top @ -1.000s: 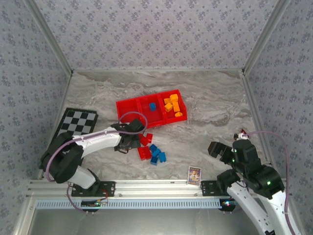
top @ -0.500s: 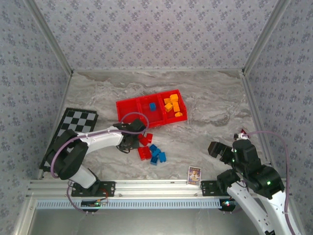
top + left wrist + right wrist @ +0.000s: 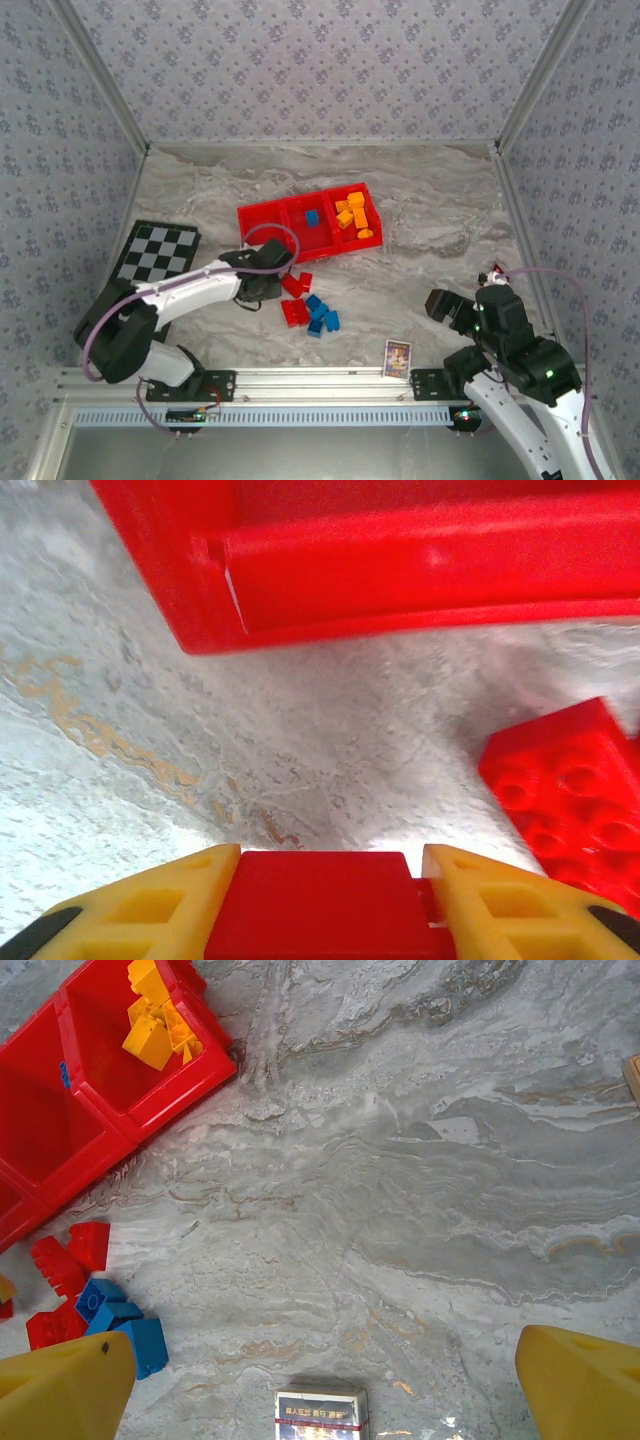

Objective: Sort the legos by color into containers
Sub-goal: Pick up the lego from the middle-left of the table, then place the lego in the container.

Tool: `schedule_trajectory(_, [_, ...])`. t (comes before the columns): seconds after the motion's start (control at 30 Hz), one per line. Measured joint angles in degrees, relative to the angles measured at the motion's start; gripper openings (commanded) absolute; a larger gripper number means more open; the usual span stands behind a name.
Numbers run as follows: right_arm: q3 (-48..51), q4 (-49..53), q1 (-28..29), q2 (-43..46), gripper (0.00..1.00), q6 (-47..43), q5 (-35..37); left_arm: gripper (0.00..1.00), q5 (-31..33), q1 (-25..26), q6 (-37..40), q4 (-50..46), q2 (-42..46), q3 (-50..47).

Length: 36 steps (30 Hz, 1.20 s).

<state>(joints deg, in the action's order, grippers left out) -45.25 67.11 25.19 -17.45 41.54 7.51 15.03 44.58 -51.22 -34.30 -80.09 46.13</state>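
Left wrist: left gripper (image 3: 328, 865) clamped on red lego (image 3: 320, 912) beside tray (image 3: 400, 560) | right gripper (image 3: 325, 1365) wide open, empty

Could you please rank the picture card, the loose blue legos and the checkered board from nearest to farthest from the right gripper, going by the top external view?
From the right gripper:
1. picture card, just to its left, by the near edge.
2. blue legos, mid-table, farther left.
3. checkered board, at the far left side.
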Motion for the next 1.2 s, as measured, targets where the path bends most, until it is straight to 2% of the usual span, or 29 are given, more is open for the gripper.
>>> schedule_trajectory(0.13, [-0.02,0.0,0.0,0.0,1.0,0.0,0.0,0.24,1.92,-0.24,2.34,-2.25,2.73,4.85])
schedule_trajectory(0.3, [-0.02,-0.02,0.0,0.0,1.0,0.0,0.0,0.24,4.55,-2.45,6.93,-4.11,2.01,13.46])
schedule_trajectory(0.47, [-0.02,-0.02,0.0,0.0,1.0,-0.02,-0.02,0.23,6.47,-5.22,11.32,-4.52,-3.28,21.2])
schedule_trajectory(0.83, [0.0,-0.15,0.0,0.04,1.0,-1.09,-1.07,0.25,5.11,-10.58,16.28,-4.46,-19.28,32.02])
schedule_trajectory(1.0, [0.0,-0.9,0.0,0.48,1.0,-1.57,-1.55,0.35,3.85,-12.17,17.33,-4.5,-23.26,34.16])
schedule_trajectory(1.2, [0.0,-1.11,0.0,0.59,1.0,-1.97,-1.6,0.62,3.85,-12.98,18.8,-4.5,-24.37,35.65])
